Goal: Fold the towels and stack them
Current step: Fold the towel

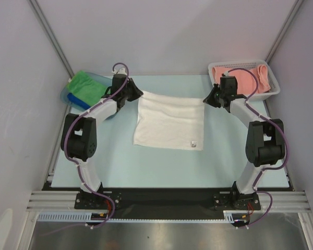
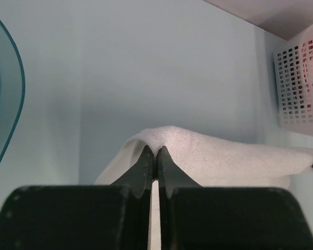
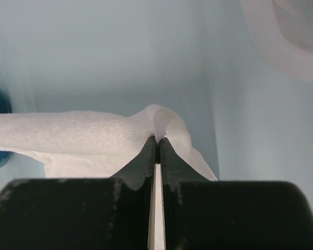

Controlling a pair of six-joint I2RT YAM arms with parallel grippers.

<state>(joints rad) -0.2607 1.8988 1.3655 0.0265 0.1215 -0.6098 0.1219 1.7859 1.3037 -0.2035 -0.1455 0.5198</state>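
Pale table (image 1: 120, 166), white towel (image 1: 169, 122), flanking tray (image 1: 64, 95), basket (image 1: 274, 83)

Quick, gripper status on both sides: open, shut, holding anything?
Left gripper: closed, pinching the far left corner of the white towel.
Right gripper: closed, pinching the far right corner of the same towel.

The top external camera looks steeply down from above and behind the arm bases, framing the whole table (image 1: 120, 161). The wrist cameras sit close behind the left gripper (image 2: 156, 152) and right gripper (image 3: 157, 140), looking along the fingers, low over the table. Both wrist views share the white towel (image 2: 224, 156), seen from opposite ends.
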